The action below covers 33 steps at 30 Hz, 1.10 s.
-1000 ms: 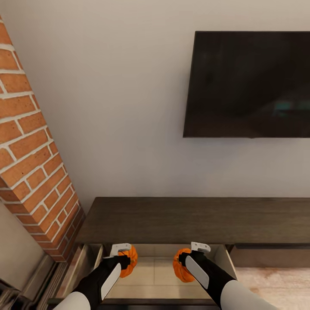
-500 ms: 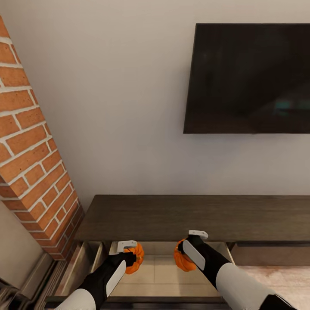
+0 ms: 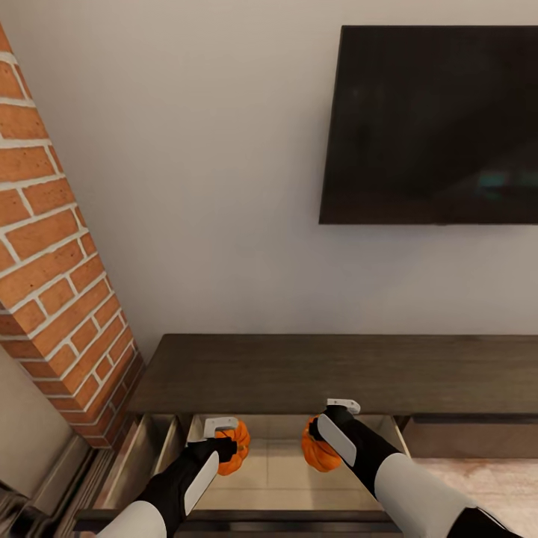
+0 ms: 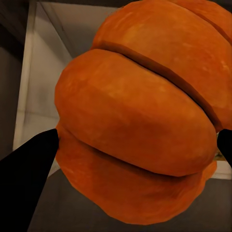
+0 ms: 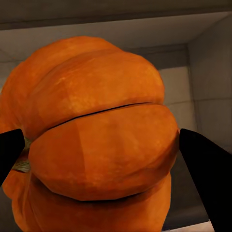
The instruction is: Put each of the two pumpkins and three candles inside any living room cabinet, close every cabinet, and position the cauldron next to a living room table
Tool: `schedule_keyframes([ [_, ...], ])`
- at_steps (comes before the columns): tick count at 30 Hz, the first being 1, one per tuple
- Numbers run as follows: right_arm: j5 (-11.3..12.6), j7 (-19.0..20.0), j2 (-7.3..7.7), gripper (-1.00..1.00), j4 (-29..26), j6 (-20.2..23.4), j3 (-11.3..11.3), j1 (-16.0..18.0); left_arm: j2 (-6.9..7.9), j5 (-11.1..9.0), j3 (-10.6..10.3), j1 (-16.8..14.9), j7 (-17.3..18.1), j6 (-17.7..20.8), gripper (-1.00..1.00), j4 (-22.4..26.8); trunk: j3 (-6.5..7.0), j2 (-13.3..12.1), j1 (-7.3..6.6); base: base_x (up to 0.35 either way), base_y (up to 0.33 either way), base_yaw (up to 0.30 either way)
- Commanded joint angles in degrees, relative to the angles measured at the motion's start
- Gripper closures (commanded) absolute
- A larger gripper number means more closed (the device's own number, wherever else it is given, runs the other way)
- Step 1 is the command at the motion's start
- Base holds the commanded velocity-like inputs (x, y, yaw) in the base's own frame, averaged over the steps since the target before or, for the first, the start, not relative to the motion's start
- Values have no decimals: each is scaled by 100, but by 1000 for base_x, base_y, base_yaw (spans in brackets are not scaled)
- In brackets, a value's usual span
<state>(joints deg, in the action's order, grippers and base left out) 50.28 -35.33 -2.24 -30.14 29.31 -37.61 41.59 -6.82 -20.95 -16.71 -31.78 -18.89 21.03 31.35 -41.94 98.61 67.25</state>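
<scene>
Two orange pumpkins hang over the open drawer of the dark-brown cabinet (image 3: 299, 370). My left gripper (image 3: 226, 447) is shut on the left pumpkin (image 3: 236, 447), which looms large in the left wrist view (image 4: 145, 116) between the black fingers (image 4: 24, 169). The right pumpkin (image 3: 317, 448) is held by my right gripper (image 3: 321, 441), shut on it; in the right wrist view this pumpkin (image 5: 96, 135) sits between black fingers (image 5: 208, 169) above the pale beige drawer inside (image 5: 193, 87). Candles, cauldron and table are out of view.
A red brick column (image 3: 52, 269) stands at the left, close to the drawer's side. A large black TV (image 3: 433, 123) hangs on the white wall above the cabinet. The pale drawer floor (image 3: 273, 478) lies under both arms. Wood floor (image 3: 493, 486) shows at the right.
The head view has tilted a little, so the whole picture shifted. Both grippers with their pumpkins stayed in about the same place over the drawer.
</scene>
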Motion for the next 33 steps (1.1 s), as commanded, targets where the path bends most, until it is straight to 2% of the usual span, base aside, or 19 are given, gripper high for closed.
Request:
schedule_keyframes([
  [1, 41, -41, 4, 100, -5, 13, -36, 7, 4, -53, -39, -4, -55, 18, 100, 11, -24, 45, 22, 0, 0, 0],
  [33, 69, -36, 48, 100, -9, 13, -27, 7, -30, -50, -43, -4, -62, 15, 100, 20, -598, 1328, 725, 0, 0, 0],
])
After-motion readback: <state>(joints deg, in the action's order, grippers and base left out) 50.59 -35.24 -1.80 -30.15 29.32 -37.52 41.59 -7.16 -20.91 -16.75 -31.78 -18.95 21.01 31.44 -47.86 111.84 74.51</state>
